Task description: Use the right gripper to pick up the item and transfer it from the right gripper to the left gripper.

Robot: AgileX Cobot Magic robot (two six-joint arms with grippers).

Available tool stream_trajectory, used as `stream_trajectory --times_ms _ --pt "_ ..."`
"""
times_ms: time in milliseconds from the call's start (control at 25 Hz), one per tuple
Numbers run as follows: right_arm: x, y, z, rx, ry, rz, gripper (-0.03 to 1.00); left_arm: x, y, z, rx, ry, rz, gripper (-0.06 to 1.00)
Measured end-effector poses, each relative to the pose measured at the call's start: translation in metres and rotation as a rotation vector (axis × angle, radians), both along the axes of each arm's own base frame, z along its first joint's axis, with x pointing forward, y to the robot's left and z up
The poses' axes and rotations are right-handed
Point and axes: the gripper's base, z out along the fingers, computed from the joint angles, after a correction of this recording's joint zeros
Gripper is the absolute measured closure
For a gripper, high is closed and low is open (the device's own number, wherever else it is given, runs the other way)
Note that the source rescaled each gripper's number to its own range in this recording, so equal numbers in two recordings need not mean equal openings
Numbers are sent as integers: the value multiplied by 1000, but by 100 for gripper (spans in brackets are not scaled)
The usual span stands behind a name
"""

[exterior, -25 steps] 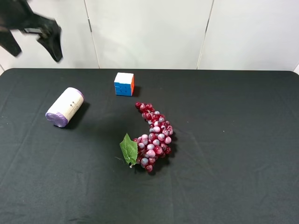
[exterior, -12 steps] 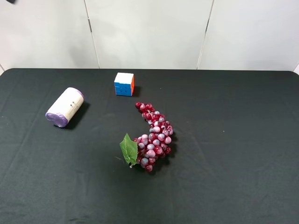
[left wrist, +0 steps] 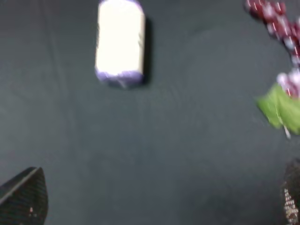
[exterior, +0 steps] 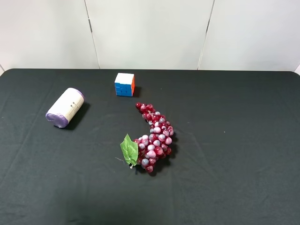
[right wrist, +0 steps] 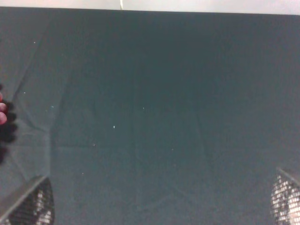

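The item, a cream-white canister [exterior: 64, 107] with purple caps, lies on its side at the left of the black table. Neither gripper shows in the exterior high view. The left wrist view shows the canister [left wrist: 120, 43] lying ahead of my left gripper [left wrist: 157, 199], well apart from it. That gripper is open and empty, with only its two dark fingertips [left wrist: 23, 199] at the frame's corners. My right gripper [right wrist: 157, 199] is open and empty over bare black cloth, its meshed fingertips [right wrist: 30, 204] wide apart. The canister is out of the right wrist view.
A colourful cube [exterior: 124, 84] stands at the back centre. A red grape bunch [exterior: 154, 136] with a green leaf [exterior: 129, 149] lies mid-table; it also shows in the left wrist view [left wrist: 274, 21]. A white wall [exterior: 150, 33] stands behind the table [exterior: 234, 164].
A black arm at the upper left of the exterior high view one second ago has left the frame. The canister, cube and grapes have not moved.
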Motion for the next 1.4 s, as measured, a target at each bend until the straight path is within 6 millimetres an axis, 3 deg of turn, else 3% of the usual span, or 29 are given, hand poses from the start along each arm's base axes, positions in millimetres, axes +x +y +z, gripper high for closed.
stream_trajectory --times_ms 200,440,720,880,1400 --pt "0 0 0 0 0 0 -3 -47 8 -42 -9 19 -4 -6" --pt "0 0 0 0 0 0 -3 -99 19 -81 -21 -90 0 -6" --pt "0 0 0 0 0 0 -3 -130 26 -115 -54 -290 10 -6" --pt "0 0 0 0 0 0 -3 -140 33 -117 -17 -391 34 -6" --pt "0 0 0 0 0 0 -3 -139 34 -119 -6 -397 40 -6"
